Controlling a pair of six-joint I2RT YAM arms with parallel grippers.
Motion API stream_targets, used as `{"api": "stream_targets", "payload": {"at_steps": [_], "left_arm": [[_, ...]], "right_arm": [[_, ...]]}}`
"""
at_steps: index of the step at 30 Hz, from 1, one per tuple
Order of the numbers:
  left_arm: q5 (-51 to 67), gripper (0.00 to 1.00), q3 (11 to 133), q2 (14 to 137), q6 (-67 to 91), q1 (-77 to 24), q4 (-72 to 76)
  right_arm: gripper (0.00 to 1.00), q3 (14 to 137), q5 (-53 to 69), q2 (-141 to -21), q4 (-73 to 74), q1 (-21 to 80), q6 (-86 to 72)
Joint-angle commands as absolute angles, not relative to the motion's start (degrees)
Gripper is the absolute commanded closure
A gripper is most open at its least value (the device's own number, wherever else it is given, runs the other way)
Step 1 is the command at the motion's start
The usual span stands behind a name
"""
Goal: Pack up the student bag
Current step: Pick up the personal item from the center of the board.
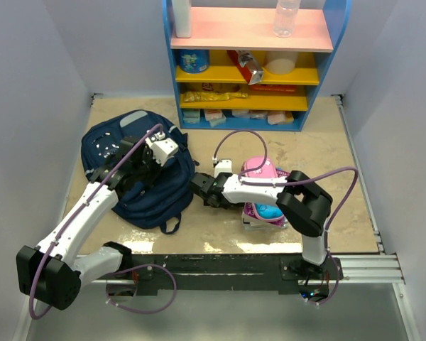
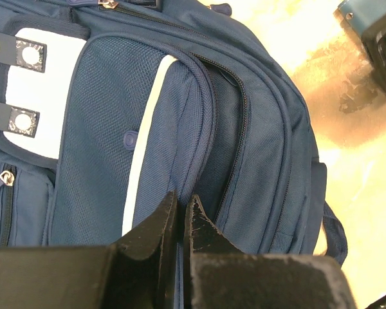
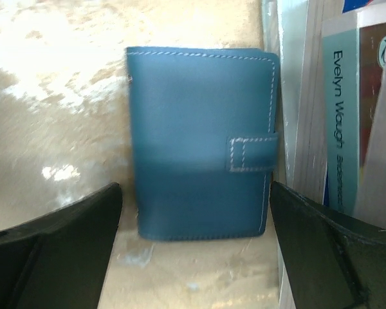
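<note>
Bag (image 1: pixel 153 202) centre-left: prob soft, floppy; grab at zip-flap seam. L gripper (image 2: pixel 180 219) pinched shut on seam. R gripper (image 3: pixel 196 212) wide open, empty, astride wallet (image 3: pixel 202 141).

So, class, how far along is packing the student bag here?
Done: nothing visibly packed yet. In hand: the left hand pinches fabric of the student bag; the open right hand hovers over the blue wallet. Left: wallet, books and pink pencil case all lie outside the bag.
</note>
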State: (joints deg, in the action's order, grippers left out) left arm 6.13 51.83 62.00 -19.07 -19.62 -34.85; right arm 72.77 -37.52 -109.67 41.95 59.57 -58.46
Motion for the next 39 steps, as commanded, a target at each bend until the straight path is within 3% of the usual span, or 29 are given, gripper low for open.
{"api": "stream_targets", "payload": {"at_steps": [1, 6, 17, 25, 39], "left_arm": [[8.4, 1.0, 54.1, 61.2, -18.9, -19.4, -32.6], [8.6, 1.0, 54.8, 61.3, -18.8, -19.4, -32.9], [8.5, 1.0, 55.4, 61.3, -18.9, -19.4, -33.0], [9.1, 1.0, 55.7, 61.6, -18.8, -19.4, -33.1], [10.7, 1.0, 56.7, 62.2, -17.7, -19.5, -33.4]], "right_arm": [[0.01, 69.9, -36.9, -111.9, 38.9, 57.0, -58.4], [0.04, 70.8, -33.2, -113.6, 35.1, 57.0, -55.7], [0.37, 65.0, -27.2, -103.4, 25.2, 57.0, -52.7], [0.4, 60.6, -28.2, -90.4, 21.6, 59.1, -48.4], [0.37, 72.0, -22.1, -94.7, 12.7, 63.1, -36.2]]}}
